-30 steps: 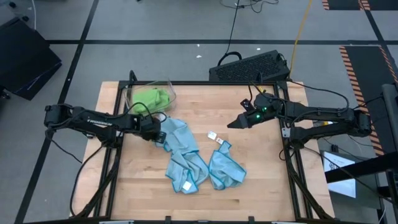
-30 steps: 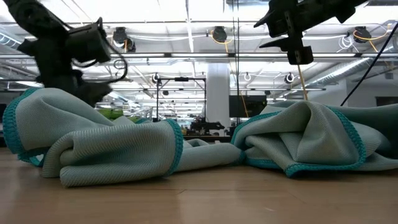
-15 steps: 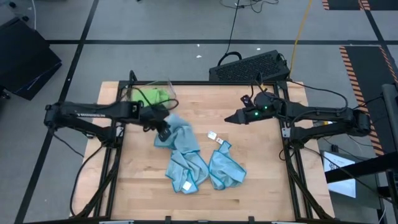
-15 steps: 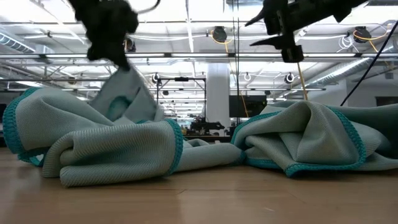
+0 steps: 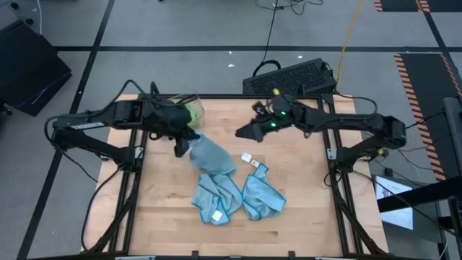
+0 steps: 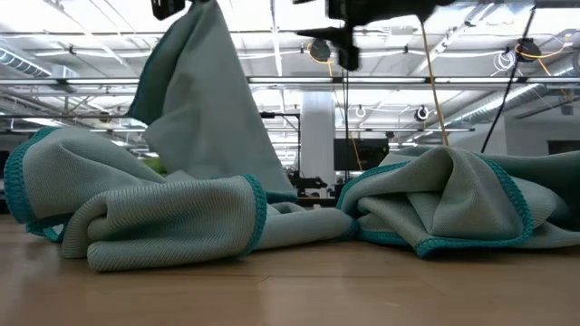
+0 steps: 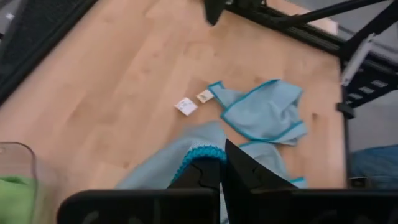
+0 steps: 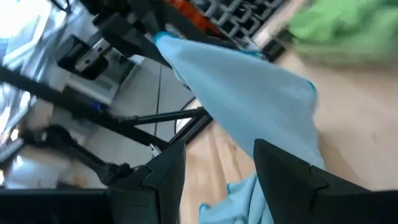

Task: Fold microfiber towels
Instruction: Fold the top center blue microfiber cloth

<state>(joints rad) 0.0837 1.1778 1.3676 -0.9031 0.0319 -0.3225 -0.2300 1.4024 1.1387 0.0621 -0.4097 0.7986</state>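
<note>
1. The wooden table [image 5: 166, 217] carries a clear plastic bin [image 5: 193, 100] at its far left edge; lime green towels [image 5: 190, 113] show inside the bin.
2. A lifted light blue towel [image 5: 211, 154] hangs by one corner, raised above the table just beside the bin; its lower part trails onto the heap below.
3. A crumpled light blue towel [image 5: 216, 195] lies near the table's middle, touching the lifted one's lower edge.
4. A second crumpled blue towel [image 5: 261, 192] lies just to the right of it, with a small white tag [image 5: 246, 157] at its far corner.
5. The left gripper [image 5: 182, 146] is clenched on the lifted towel's top corner, above the heap.
6. The right gripper [image 5: 243, 133] hovers over bare wood, near the lifted towel and apart from it, its fingers [image 8: 283, 167] spread with nothing between them.
</note>
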